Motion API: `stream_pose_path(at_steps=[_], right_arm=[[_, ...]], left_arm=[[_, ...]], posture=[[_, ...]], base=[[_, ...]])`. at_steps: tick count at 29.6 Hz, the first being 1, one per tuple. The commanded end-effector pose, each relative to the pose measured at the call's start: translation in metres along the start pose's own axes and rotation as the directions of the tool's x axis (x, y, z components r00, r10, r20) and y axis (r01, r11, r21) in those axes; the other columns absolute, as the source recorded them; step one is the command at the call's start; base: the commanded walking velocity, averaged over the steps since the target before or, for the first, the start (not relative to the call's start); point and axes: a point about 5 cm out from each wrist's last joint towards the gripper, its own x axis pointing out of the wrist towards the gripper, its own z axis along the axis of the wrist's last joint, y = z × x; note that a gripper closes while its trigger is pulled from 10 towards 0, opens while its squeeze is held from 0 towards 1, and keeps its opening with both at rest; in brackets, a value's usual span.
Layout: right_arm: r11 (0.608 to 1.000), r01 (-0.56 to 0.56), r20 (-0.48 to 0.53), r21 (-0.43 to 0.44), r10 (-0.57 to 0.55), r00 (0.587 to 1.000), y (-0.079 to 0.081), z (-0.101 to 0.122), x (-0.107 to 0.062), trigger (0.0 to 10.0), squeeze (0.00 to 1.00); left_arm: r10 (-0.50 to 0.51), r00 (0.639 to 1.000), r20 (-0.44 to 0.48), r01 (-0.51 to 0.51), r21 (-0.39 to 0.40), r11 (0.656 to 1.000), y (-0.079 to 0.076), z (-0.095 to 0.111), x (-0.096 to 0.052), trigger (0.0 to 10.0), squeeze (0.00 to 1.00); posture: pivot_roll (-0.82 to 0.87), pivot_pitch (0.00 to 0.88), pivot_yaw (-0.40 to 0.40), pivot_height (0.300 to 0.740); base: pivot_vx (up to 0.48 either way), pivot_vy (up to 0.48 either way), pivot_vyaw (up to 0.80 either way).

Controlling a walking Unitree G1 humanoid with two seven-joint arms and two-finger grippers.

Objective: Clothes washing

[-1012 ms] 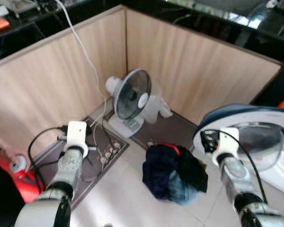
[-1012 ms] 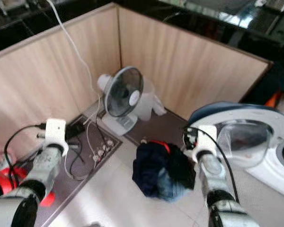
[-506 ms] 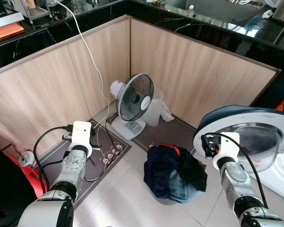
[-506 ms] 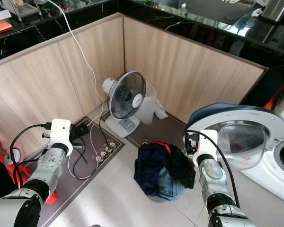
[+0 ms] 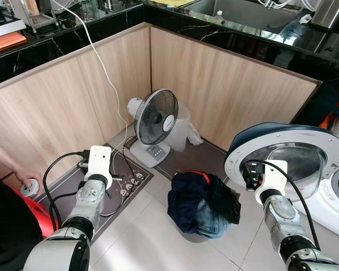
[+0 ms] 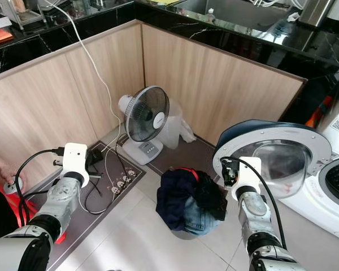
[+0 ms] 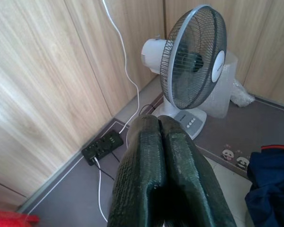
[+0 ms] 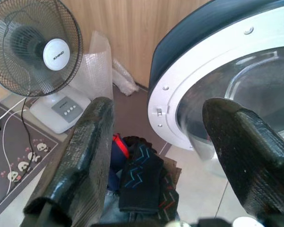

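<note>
One heap of dark clothes sits on the tiled floor between a table fan and the washing machine's open door. Left pincer is closed and empty; right pincer is spread wide above the heap.

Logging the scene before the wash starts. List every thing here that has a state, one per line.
washing machine door: swung open.
pile of clothes: heaped on the floor, not yet loaded.
fan: upright on the mat; whether it runs cannot be told.
power strip: lying on the mat, a white cable plugged in.
left claw: shut, empty.
right claw: open, empty, above the clothes.
</note>
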Motion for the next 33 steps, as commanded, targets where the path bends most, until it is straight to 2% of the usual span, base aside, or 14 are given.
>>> stream_pose_path(at_steps=[1, 11, 13, 19, 23, 33], right_arm=[[1.0, 0.016, -0.032, 0.01, -0.016, 0.999, -0.004, -0.01, -0.004, 10.0, 0.0], [0.999, 0.028, -0.075, 0.016, -0.027, 0.997, -0.006, -0.02, -0.008, 10.0, 0.0], [1.0, 0.028, -0.081, 0.014, -0.027, 0.996, -0.006, -0.02, -0.008, 10.0, 0.0], [1.0, 0.024, -0.082, 0.006, -0.023, 0.996, -0.006, -0.019, -0.008, 10.0, 0.0], [1.0, 0.022, -0.083, 0.005, -0.022, 0.996, -0.006, -0.019, -0.007, 10.0, 0.0], [1.0, 0.023, -0.085, -0.004, -0.023, 0.996, -0.006, -0.018, -0.007, 10.0, 0.0]], left_arm=[[0.004, 0.999, -0.035, -0.004, -0.015, 1.0, 0.002, -0.007, -0.002, 10.0, 0.0], [0.001, 0.998, -0.062, -0.002, -0.021, 1.0, 0.001, -0.013, -0.005, 10.0, 0.0], [0.001, 0.998, -0.062, -0.002, -0.023, 1.0, 0.001, -0.013, -0.005, 10.0, 0.0], [0.003, 0.998, -0.06, -0.004, -0.026, 1.0, 0.002, -0.012, -0.005, 10.0, 0.0], [0.004, 0.998, -0.058, -0.005, -0.026, 1.0, 0.002, -0.012, -0.004, 10.0, 0.0], [0.005, 0.998, -0.057, -0.007, -0.027, 1.0, 0.003, -0.011, -0.004, 10.0, 0.0]], posture=[[0.04, 0.065, -0.019, 0.74], [0.04, 0.077, -0.017, 0.74], [0.04, 0.085, -0.018, 0.74], [0.04, 0.085, -0.018, 0.74], [0.04, 0.085, -0.018, 0.74], [0.04, 0.094, -0.019, 0.74]], base=[[0.0, 0.0, 0.0], [0.0, 0.0, 0.0], [0.0, 0.0, -0.8], [0.0, 0.0, 0.0], [0.0, 0.0, -0.8], [0.0, 0.0, 0.0]])
